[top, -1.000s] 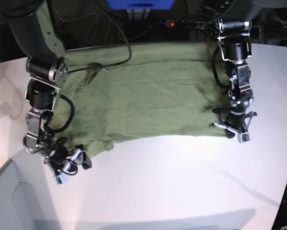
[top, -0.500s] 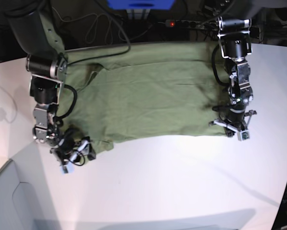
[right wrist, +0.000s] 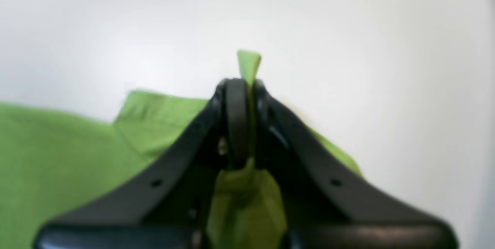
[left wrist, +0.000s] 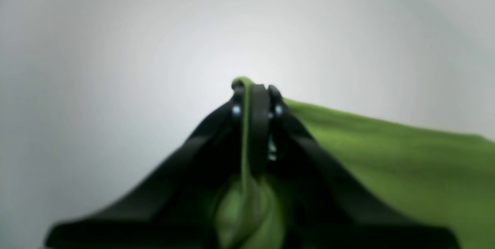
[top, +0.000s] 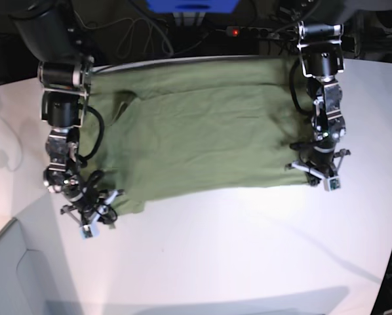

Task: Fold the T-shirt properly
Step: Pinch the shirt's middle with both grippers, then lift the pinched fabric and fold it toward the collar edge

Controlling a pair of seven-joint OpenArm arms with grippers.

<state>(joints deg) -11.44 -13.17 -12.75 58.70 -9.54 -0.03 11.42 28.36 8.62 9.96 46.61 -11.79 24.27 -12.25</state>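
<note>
Base view: T-shirt (top: 202, 131) spread flat across white table (top: 248, 249), near edge running between both grippers. Right gripper (top: 93, 213) at near corner on view's left, clamped on cloth there. Left gripper (top: 319, 176) at opposite near corner, likewise pinching hem. Bulk of garment lying beyond both sets of fingertips, toward arm bases.

Left wrist view: left gripper (left wrist: 253, 98) clenched, thin ridge of green T-shirt (left wrist: 386, 156) squeezed between jaws, little tip poking out ahead; rest of cloth trailing off to right of fingers, bare table ahead.

Right wrist view: right gripper (right wrist: 243, 86) clenched too, small peak of T-shirt (right wrist: 58, 152) sticking up past fingertips, fabric spreading left and behind.

Likely step: both near corners secured, ready for first fold. Next move probably calls for lifting both corners together, evenly, and carrying them across toward far edge without letting cloth slip or bunch.
</note>
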